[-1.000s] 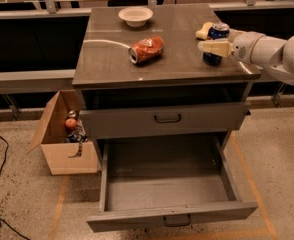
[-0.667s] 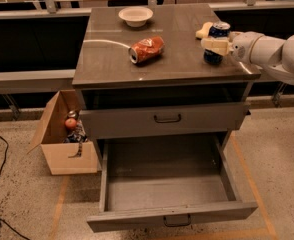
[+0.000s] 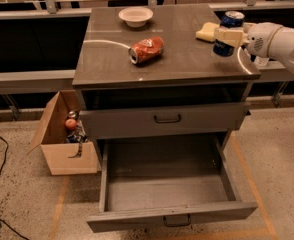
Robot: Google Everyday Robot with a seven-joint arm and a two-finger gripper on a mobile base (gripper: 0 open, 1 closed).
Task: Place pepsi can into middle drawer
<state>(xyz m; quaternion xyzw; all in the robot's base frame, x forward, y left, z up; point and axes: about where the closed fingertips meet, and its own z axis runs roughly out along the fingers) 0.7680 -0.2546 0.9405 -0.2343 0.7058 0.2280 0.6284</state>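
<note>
Big grey desk (image 3: 187, 64) first. At its foot the middle drawer (image 3: 167, 184) hangs wide open, floor bare, while the drawer above (image 3: 137, 121) is shut. On top, at the right edge toward the back corner, the gripper (image 3: 228, 35) is clamped across the pepsi can (image 3: 222, 49), which is upright. I'd call this the carry step. Next the can must swing out past the front edge, drop low and settle inside. The dented orange can (image 3: 147, 50) lies mid-top, well apart.
</note>
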